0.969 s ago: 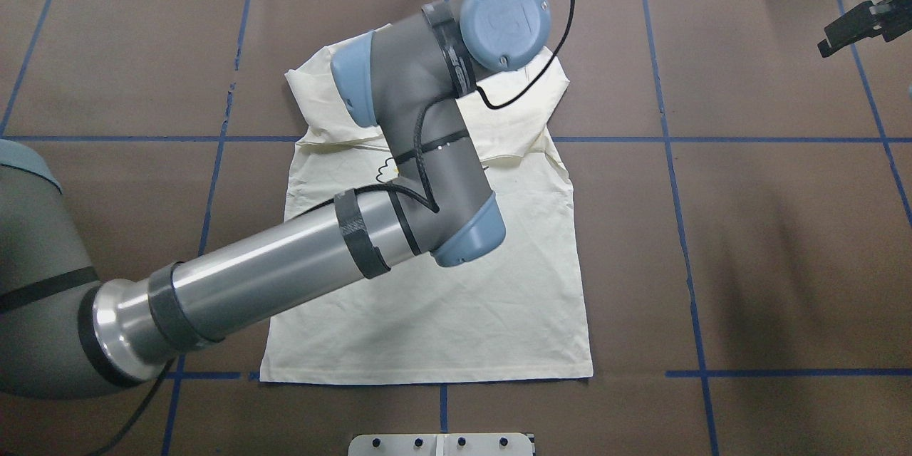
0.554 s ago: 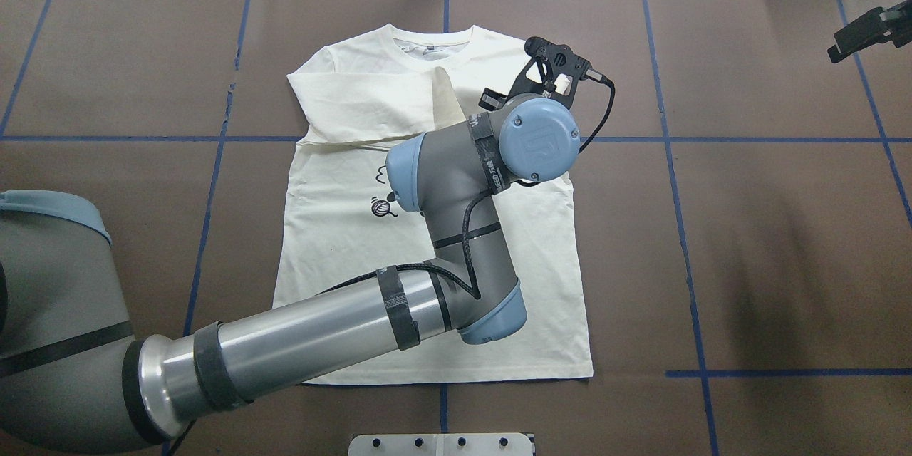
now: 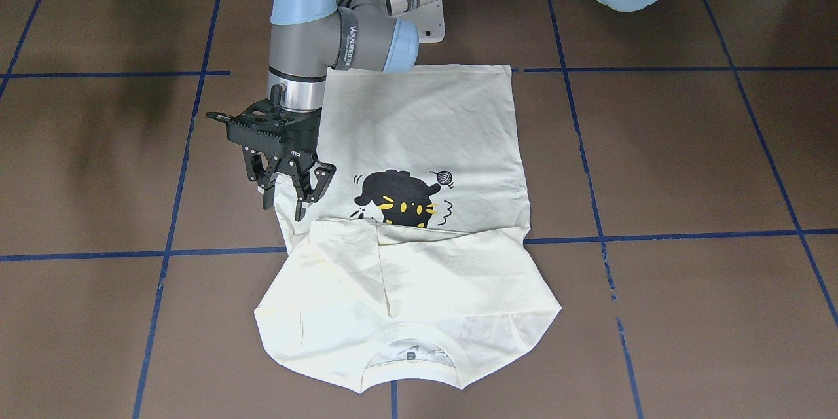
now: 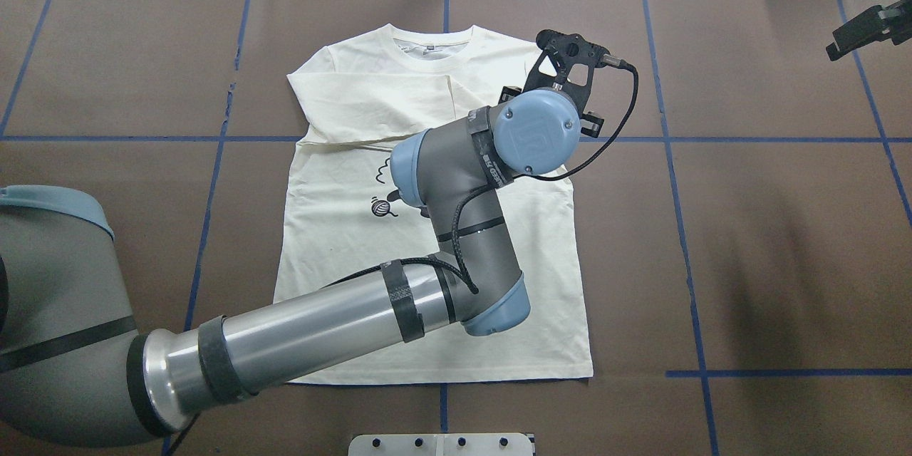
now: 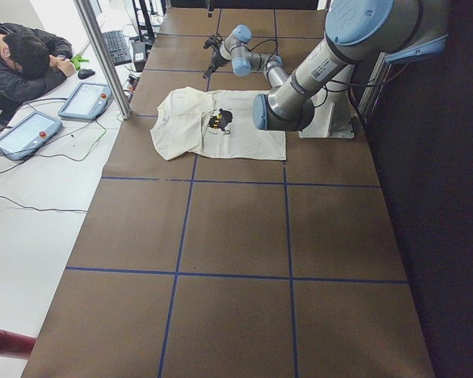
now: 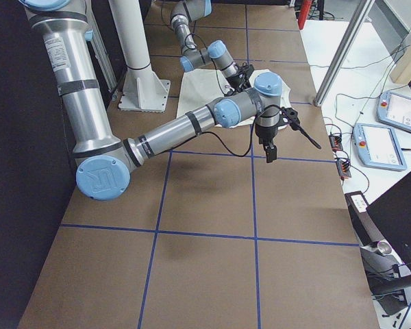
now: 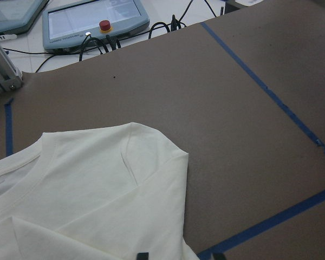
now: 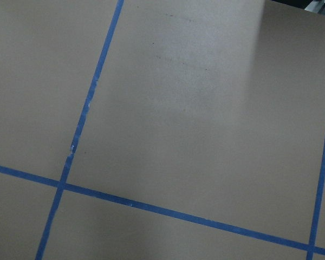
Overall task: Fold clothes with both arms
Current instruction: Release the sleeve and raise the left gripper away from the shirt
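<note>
The cream-white shirt (image 4: pixel 342 242) lies flat on the brown table, collar at the far end. Its sleeves are folded in across the chest and cover the top of the black cat print (image 3: pixel 396 200). My left arm (image 4: pixel 320 335) reaches over the shirt. In the front-facing view my left gripper (image 3: pixel 281 209) hangs open just above the shirt's side edge below the armpit, holding nothing. The left wrist view shows the shirt's shoulder (image 7: pixel 86 179) and the two fingertips apart at the bottom edge. My right gripper (image 4: pixel 866 32) hovers over bare table far to the right; it is open.
Blue tape lines (image 4: pixel 670 139) divide the table into squares. A white base plate (image 4: pixel 442 444) sits at the near edge. Beyond the far edge stand a metal post (image 5: pixel 102 55) and teach pendants (image 5: pixel 87 98); a person (image 5: pixel 24 63) sits there, head down.
My left wrist has drawn back from over the collar toward the robot and to the right, uncovering the collar and folded sleeves. The right gripper has hardly moved.
</note>
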Available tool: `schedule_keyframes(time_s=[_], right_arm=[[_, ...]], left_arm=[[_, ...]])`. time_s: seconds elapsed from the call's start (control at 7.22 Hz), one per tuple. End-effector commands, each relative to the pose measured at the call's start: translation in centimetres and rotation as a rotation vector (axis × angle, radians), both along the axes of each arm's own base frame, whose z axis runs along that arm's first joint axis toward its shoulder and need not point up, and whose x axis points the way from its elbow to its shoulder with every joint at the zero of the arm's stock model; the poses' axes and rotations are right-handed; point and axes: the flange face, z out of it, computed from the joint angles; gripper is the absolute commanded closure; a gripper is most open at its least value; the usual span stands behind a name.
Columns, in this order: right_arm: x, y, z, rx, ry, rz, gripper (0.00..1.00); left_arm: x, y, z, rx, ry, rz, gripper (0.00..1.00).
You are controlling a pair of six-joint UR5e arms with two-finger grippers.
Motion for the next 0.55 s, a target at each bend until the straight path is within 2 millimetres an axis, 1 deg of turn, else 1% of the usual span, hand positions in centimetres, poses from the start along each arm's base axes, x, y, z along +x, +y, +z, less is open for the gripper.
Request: schedule_keyframes(time_s=[0.0,0.14,0.28,0.42], right_arm=[[-2.3,0.0,-1.5,0.078,-0.028,-0.028,0.0],[-6.3,0.2,-3.4,0.189,-0.055,-0.089,0.0],[-8.5,0.2,-5.6,0.259,-0.087,-0.1,0.01],[-11.5,0.2,-8.7,0.238,-0.129,-0.077,0.0]], left_arm=[[-6.1,-5.5,2.6,-0.054,0.025,0.145,0.0],[-9.2,-7.0,5.5,-0.05,-0.019,0.176,0.0],[-12.7,-8.6,7.6,-0.037,-0.088,0.201,0.0],[-16.9,-9.7,9.8,-0.018,-0.133,0.213,0.0]])
